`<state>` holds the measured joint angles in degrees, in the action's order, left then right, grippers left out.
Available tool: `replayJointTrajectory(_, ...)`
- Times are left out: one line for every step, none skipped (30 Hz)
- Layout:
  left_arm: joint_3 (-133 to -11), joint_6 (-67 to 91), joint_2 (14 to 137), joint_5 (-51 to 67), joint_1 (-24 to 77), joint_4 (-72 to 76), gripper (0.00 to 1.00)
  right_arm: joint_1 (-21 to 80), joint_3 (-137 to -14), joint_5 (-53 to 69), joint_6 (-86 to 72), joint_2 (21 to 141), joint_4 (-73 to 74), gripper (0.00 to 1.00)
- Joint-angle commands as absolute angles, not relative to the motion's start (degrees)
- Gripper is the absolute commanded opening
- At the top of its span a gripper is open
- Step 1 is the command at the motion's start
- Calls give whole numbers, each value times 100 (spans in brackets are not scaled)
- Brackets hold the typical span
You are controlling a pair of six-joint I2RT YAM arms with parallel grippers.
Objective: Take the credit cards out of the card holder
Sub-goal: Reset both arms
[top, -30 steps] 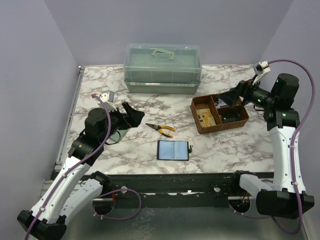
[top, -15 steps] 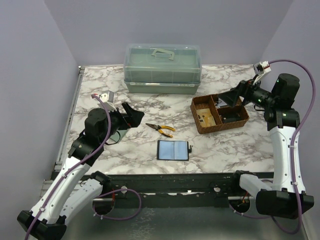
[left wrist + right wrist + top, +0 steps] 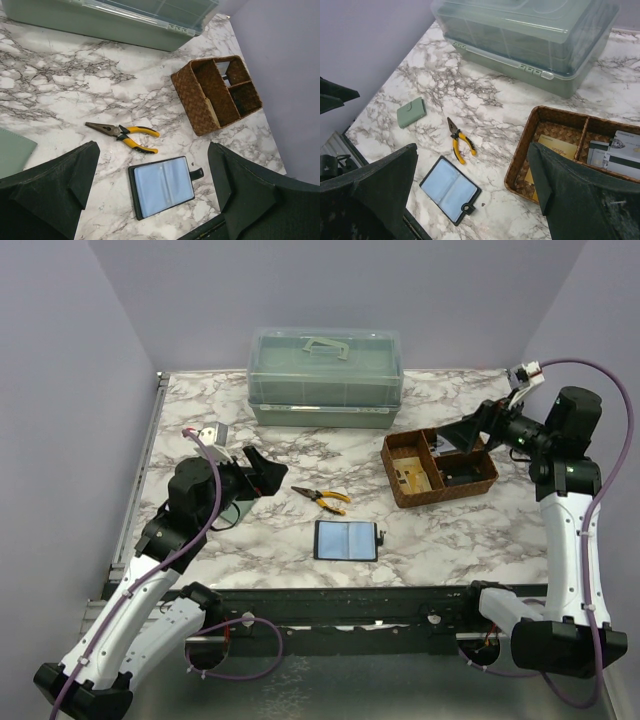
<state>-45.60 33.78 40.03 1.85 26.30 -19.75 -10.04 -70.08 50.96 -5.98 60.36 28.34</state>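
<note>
Card holder (image 3: 346, 540), open on the near desk (image 3: 200, 410), looks light and slippery, best pinned by its edge; left hand (image 3: 268, 470) and right hand (image 3: 455, 438) gape empty.

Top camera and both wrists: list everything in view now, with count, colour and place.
card holder: 1, black with blue-grey inside, open flat, front centre of table
pliers: 1, yellow handles, just behind the card holder
wallet: 1, sage green, shut, left side
basket: 1, brown woven, divided, right side
storage box: 1, pale green, clear lid, back centre
table: 1, white-grey marble
left gripper: 1, black, open, above left side
right gripper: 1, black, open, above the basket
</note>
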Motion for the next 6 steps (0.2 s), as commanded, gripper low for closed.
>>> replayJointTrajectory(-4679,3282,3954,44,2603,-2125,99,-1092,-7240,5255,-598,6021,2879,99)
replayJointTrajectory(-4693,3292,3955,44,2603,-2115,99,-1097,-7242,5259,-575,6025,2887,99)
replayJointTrajectory(-4704,3295,3957,44,2605,-2111,99,-1117,-7242,5300,-482,6029,2910,99)
replayJointTrajectory(-4718,3297,3955,44,2602,-2119,99,-1124,-7242,5337,-407,6037,2931,99)
replayJointTrajectory(-4721,3296,3947,44,2603,-2117,99,-1133,-7242,5339,-385,6036,2935,99)
replayJointTrajectory(-4730,3296,3933,44,2606,-2120,99,-1141,-7242,5323,-376,6036,2935,99)
